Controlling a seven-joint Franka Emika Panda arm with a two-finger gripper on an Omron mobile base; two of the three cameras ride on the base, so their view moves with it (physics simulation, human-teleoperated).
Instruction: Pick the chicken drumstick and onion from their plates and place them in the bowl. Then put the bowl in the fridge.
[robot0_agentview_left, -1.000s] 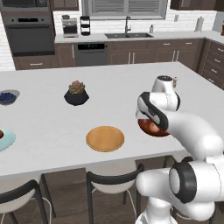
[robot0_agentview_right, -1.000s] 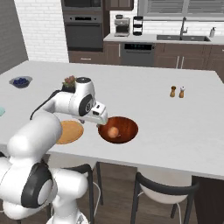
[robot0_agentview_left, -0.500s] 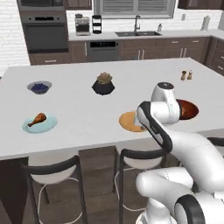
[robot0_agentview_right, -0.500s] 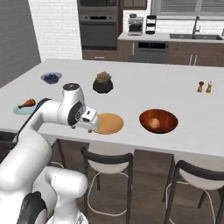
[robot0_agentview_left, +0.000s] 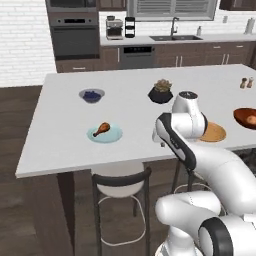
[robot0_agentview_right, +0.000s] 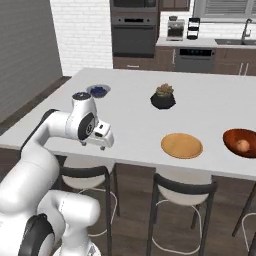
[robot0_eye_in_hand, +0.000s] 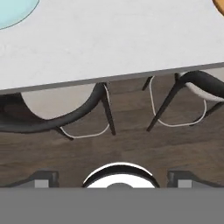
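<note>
Reddish-brown drumstick (robot0_agentview_left: 102, 129), left of hand (robot0_agentview_left: 161, 143)

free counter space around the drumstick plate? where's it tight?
Bare counter lies left of and in front of the light-blue plate holding the chicken drumstick, out to the island's edges, and behind it up to the blueberry bowl. Tightest is the right end: wooden plate beside the bowl holding the onion.

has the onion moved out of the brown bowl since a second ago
No. The onion sits inside the bowl as before, right of the wooden plate; the base drove, shifting the whole picture.
</note>
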